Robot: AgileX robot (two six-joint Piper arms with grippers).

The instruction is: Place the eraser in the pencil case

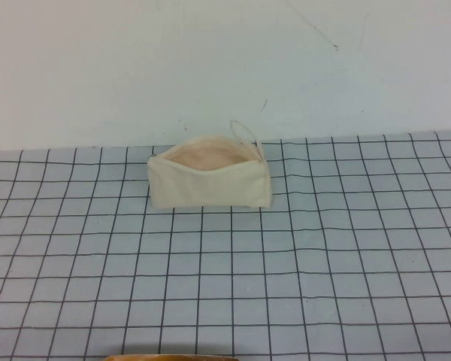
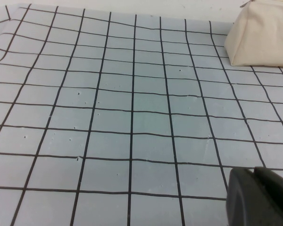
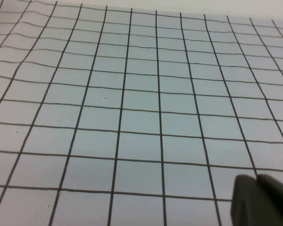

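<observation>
At the near edge of the high view a thin brownish sliver (image 1: pixel 182 356) peeks in at the bottom; I cannot tell what it is. My left gripper (image 2: pixel 259 197) shows only as a dark rounded piece low in the corner of my left wrist view, hanging well above the gridded worktop (image 1: pixel 323 248). Whether it is open or closed I cannot tell, and I see nothing in it. My right gripper (image 3: pixel 262 200) appears the same way in my right wrist view, a dark corner above bare grid squares, its opening likewise impossible to judge.

The pencil case (image 1: pixel 208 177) sits toward the far side of the worktop, near the middle, with its zip open and its pinkish lining facing up. Its thin loop strap (image 1: pixel 246 134) rises from its right end. From my left wrist it shows as a cream block (image 2: pixel 262 34) well apart from my left gripper, across several grid squares. My right wrist view does not catch it.

The eraser is not visible in any view. I can read no brand, label or writing anywhere.
</observation>
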